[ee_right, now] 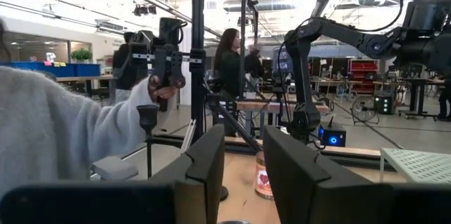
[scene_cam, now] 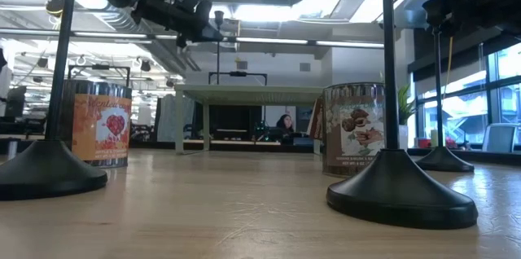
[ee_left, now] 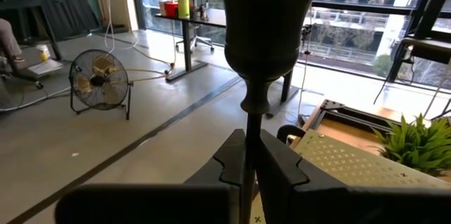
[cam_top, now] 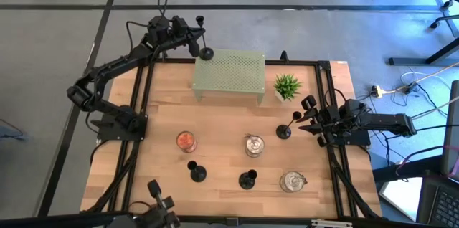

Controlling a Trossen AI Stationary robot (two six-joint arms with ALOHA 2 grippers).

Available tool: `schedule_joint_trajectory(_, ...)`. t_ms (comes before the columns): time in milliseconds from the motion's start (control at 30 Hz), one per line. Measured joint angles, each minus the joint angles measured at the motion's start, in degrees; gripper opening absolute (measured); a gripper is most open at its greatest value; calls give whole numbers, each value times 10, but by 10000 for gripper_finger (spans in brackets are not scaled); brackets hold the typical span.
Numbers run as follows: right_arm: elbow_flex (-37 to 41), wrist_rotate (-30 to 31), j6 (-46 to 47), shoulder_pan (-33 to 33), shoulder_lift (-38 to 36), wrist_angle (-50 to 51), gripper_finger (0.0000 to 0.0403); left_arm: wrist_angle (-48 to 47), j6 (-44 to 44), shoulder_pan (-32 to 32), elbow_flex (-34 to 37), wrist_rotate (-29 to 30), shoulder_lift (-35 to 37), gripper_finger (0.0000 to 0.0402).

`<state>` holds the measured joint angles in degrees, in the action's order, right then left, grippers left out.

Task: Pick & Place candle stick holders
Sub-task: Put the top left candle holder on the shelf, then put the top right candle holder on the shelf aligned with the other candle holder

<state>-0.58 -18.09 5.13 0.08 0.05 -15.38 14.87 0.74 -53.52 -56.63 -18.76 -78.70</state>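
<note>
My left gripper (cam_top: 195,39) is over the table's far left and is shut on a black candle stick holder (cam_top: 204,41) with a thin stem and a small top cup (ee_left: 268,20). The holder's round base (cam_top: 206,54) is at the far left corner of a pale green perforated stand (cam_top: 229,74). Two more holders (cam_top: 197,173) (cam_top: 247,179) stand on their bases near the front edge. A third (cam_top: 285,131) stands at the right, just in front of my open right gripper (cam_top: 310,122), which touches nothing. My left gripper pinches the holder's thin stem (ee_left: 248,139), below the cup, between its two fingers (ee_left: 232,164). The fingers come about level from the table's left side and lie across the stem. The holder is upright. I cannot tell whether its base touches the green stand.
Three short printed jars (cam_top: 186,140) (cam_top: 254,144) (cam_top: 292,181) stand among the holders on the wooden table (cam_top: 229,120). A small green plant (cam_top: 287,84) sits right of the stand. In the right wrist view a person's grey sleeve (ee_right: 63,132) shows close by at the left.
</note>
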Motion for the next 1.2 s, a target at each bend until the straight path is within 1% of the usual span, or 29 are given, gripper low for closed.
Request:
schedule_joint_trajectory(433, 0, 0, 0, 0, 0, 2, 104, -21, 4, 2, 0, 0, 0, 63)
schedule_joint_trajectory(633, 0, 0, 0, 0, 0, 2, 104, -21, 5, 2, 0, 0, 0, 91)
schedule_joint_trajectory(800, 0, 0, 0, 0, 0, 2, 104, -46, 5, 2, 0, -28, 8, 116)
schedule_joint_trajectory(933, 0, 0, 0, 0, 0, 2, 104, -61, 5, 2, 0, -31, 26, 129)
schedule_joint_trajectory(1067, 0, 0, 0, 0, 0, 2, 104, -76, 5, 5, 0, -33, 61, 132)
schedule_joint_trajectory(1200, 0, 0, 0, 0, 0, 1, 104, -135, 27, 20, 0, -34, 105, 132)
